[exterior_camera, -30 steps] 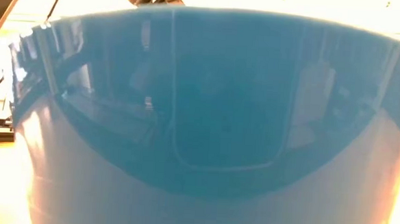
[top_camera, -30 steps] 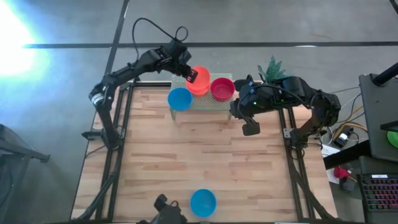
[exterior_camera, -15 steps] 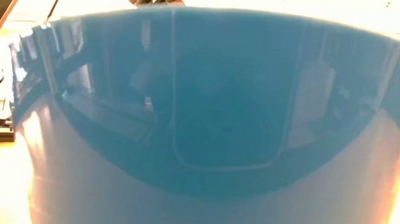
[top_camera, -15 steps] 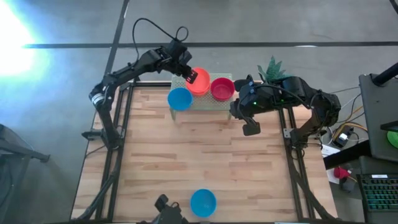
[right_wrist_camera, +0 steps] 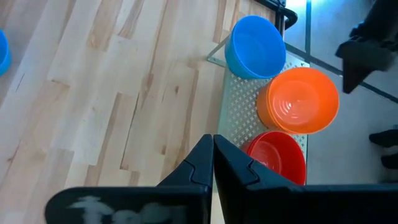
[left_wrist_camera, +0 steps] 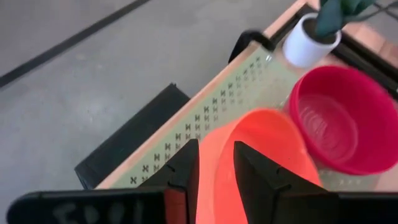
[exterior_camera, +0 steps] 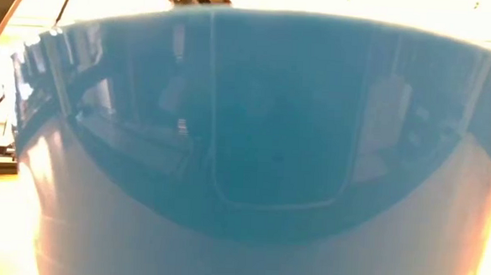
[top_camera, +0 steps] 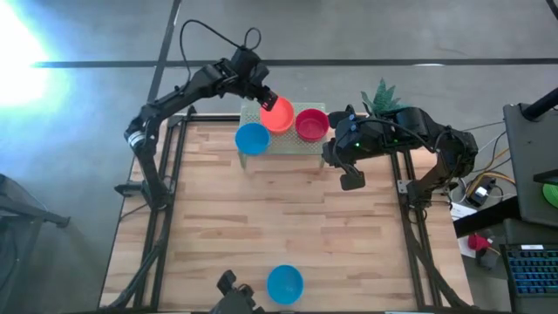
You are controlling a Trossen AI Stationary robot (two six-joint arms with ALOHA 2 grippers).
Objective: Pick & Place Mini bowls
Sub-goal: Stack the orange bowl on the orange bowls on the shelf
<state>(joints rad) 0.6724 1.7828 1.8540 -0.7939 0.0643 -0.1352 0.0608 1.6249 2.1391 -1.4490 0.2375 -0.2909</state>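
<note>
High view: we see the left gripper above the orange bowl.
Its fingers stand apart astride the rim; lifting could drag the bowl into the red bowl.

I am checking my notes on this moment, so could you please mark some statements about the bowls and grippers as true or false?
1. Three bowls sit on the perforated mat. True: blue bowl, orange bowl, red bowl.
2. The left gripper is clamped on the blue bowl. False: its fingers straddle the orange bowl's rim, open.
3. The right gripper is shut. True.
4. The lone blue bowl is stacked in the red bowl. False: it stands alone at the table's near edge.
</note>
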